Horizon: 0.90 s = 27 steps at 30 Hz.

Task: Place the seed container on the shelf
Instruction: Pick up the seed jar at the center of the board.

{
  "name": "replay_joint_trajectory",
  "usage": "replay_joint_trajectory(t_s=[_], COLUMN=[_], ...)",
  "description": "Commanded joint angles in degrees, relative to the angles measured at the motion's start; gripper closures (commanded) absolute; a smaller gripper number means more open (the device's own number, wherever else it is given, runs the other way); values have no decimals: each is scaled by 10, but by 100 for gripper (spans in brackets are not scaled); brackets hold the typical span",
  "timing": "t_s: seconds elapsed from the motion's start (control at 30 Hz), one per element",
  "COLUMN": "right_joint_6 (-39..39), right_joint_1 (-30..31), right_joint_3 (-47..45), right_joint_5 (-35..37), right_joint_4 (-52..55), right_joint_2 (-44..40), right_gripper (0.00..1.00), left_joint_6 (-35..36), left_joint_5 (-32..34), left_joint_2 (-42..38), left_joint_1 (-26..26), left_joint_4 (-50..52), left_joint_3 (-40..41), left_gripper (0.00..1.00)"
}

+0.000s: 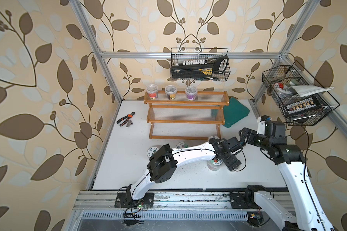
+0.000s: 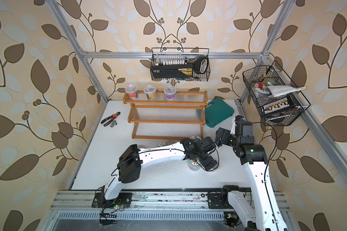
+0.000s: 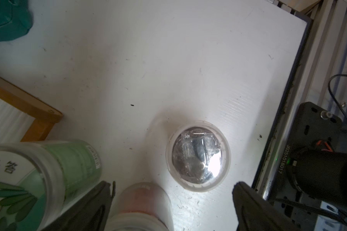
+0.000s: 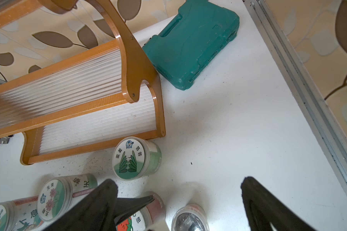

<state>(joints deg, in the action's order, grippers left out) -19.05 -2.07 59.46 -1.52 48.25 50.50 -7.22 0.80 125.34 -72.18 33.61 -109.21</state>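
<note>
Several seed containers with labelled lids stand on the white table in front of the shelf. My left gripper is open and low over the table. A red-tinted seed container stands between its fingers, close to one of them, and shows in both top views. A foil-topped tub lies just past the fingertips. My right gripper hangs open and empty above the same spot, near the shelf's right end. In the right wrist view a green-lidded container stands against the shelf's lowest rail.
Three clear jars stand on the shelf's top tier. A green tool case lies right of the shelf and pliers lie left of it. Black wire baskets hang on the back and right frame. More containers stand behind my left arm.
</note>
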Motion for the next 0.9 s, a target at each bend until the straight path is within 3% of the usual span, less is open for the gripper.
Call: replay_joint_trajectory(t_s=[0.0,0.87], right_joint_6=[1,16], right_joint_1=[-6,-51], right_joint_3=[-7,-17], right_joint_5=[-7,-16], right_joint_4=[-3,4], right_joint_2=[-3,-7], right_gripper=[1,1], left_joint_6=[26,46], left_joint_5=[-23,-51], left_joint_2=[11,73], left_joint_1=[-7,-18], left_joint_4=[-21,-6], left_joint_3=[-21,-78], left_gripper=[2,2])
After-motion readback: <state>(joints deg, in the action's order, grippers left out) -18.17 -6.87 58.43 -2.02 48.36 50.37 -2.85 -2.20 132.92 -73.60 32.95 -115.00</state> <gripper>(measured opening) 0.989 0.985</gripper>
